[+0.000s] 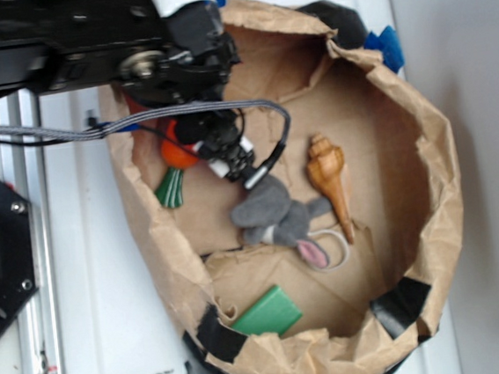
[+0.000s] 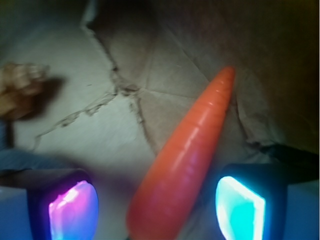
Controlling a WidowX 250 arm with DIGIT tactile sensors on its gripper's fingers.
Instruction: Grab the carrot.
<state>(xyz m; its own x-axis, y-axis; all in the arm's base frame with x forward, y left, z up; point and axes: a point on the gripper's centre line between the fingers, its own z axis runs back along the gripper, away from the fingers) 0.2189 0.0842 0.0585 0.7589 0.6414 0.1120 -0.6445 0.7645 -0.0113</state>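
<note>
Claw (image 2: 157, 210) sits low inside the paper bag (image 1: 430, 223), over its upper-left corner as the exterior view frames it. Fingers spread apart; pads glow, one magenta (image 2: 75, 210), one cyan (image 2: 240, 207). Neither pad touches anything that I can see.

Carrot (image 2: 185, 160) lies in the gap between the two pads, thick end nearest the camera, tapered tip pointing away and up to the right across the bag floor. A clear strip of floor shows between the carrot and the magenta pad; the cyan pad stands closer, whether it touches the carrot I cannot tell. In the exterior view only a patch of orange and the dark green ribbed stem (image 1: 172, 187) show, poking out just below-left of the claw; the arm (image 1: 85, 44) hides the rest.

Cable (image 1: 181, 114) loops from the left across the wrist and down past the claw.

Beyond the claw, further into the bag: grey plush mouse (image 1: 274, 215) just beside the claw, its pink ear lower down. Tan spiral shell (image 1: 330, 179) on the far side of the mouse, well apart from the claw. Flat green block (image 1: 269, 313) near the bag's bottom edge, well apart. Black tape patches (image 1: 401, 305) on the bag rim.
</note>
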